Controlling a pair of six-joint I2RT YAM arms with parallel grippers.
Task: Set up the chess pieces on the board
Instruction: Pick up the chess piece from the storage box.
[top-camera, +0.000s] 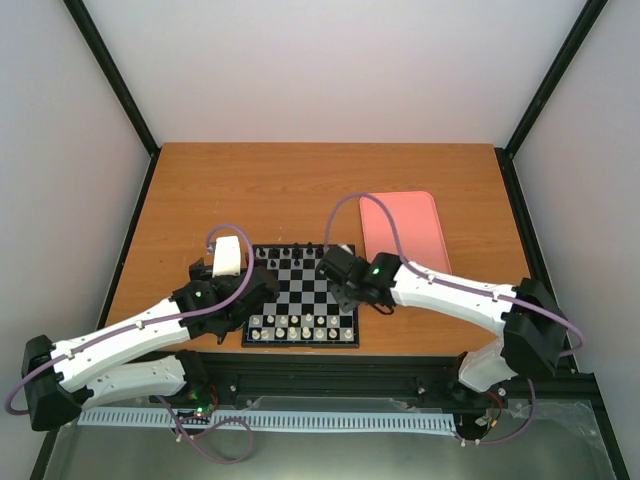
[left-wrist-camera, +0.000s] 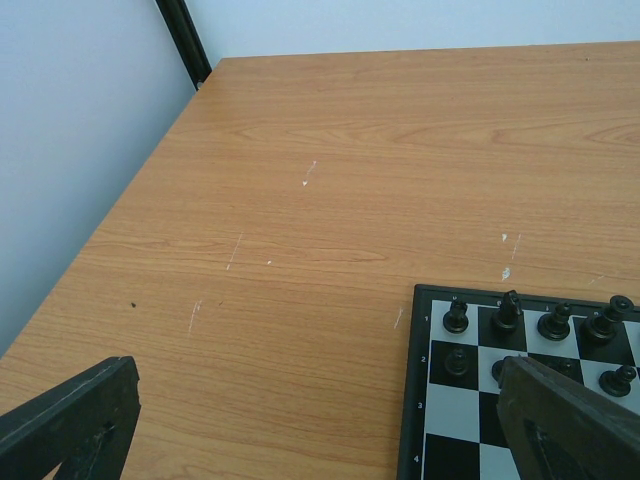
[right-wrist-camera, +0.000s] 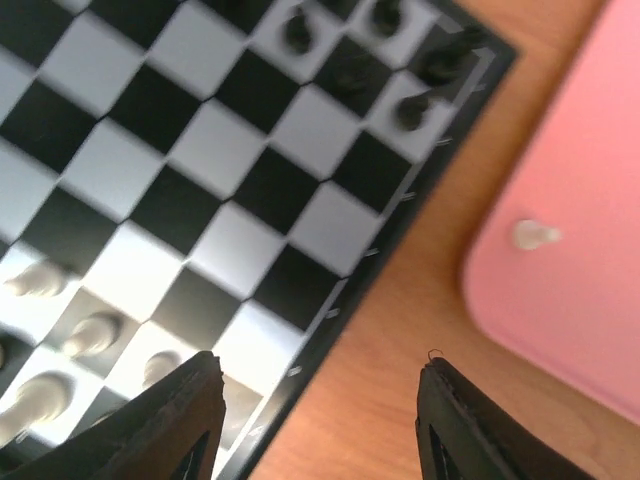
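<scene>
Hovering the right claw (right-wrist-camera: 315, 420), spread wide and empty, over the board (right-wrist-camera: 215, 150) edge, and the left claw (left-wrist-camera: 320, 430), also open and empty, astride the opposite border. Seeing chess pieces (right-wrist-camera: 90, 335) ranked on the near rows and a stray piece (right-wrist-camera: 535, 235) sitting beyond on the pink tray (right-wrist-camera: 590, 150). Risking toppling neighbours through a careless reach. Reading border numerals (left-wrist-camera: 422, 358) 1 to 4.

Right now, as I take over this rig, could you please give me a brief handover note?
Left claw: open, empty, over the table beside the board's far left corner.
Right claw: open, empty, above the board's edge next to the pink tray.
Done: cream chess pieces stand in the two near rows; black pieces line the far side.
Left: one cream piece lies on the tray and needs its square. I cannot tell which square is vacant.
</scene>
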